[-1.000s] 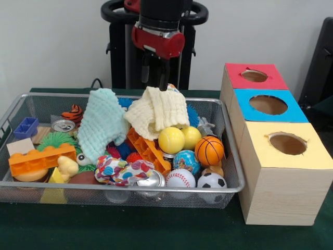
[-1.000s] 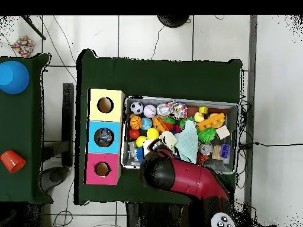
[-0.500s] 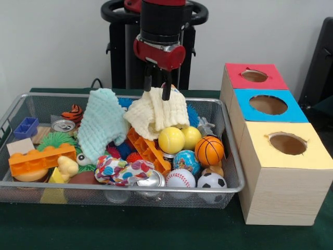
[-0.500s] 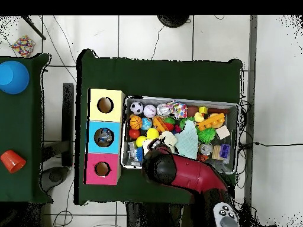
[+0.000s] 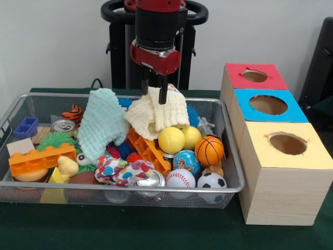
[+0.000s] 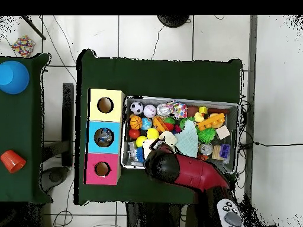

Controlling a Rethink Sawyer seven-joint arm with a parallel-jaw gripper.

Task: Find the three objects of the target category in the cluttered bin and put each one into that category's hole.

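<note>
A silver wire-mesh metal bin is holding two nubbly cloths, mint and cream, beside glossy plastic orange bricks; pale matt wooden boxes are standing alongside.

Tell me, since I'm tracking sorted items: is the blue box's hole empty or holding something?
Holding something. In the overhead view a pale object shows inside the blue box's hole; what it is cannot be told.

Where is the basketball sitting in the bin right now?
In the front view, the basketball sits at the wire bin's right end, right of the two yellow balls and above the soccer ball.
</note>
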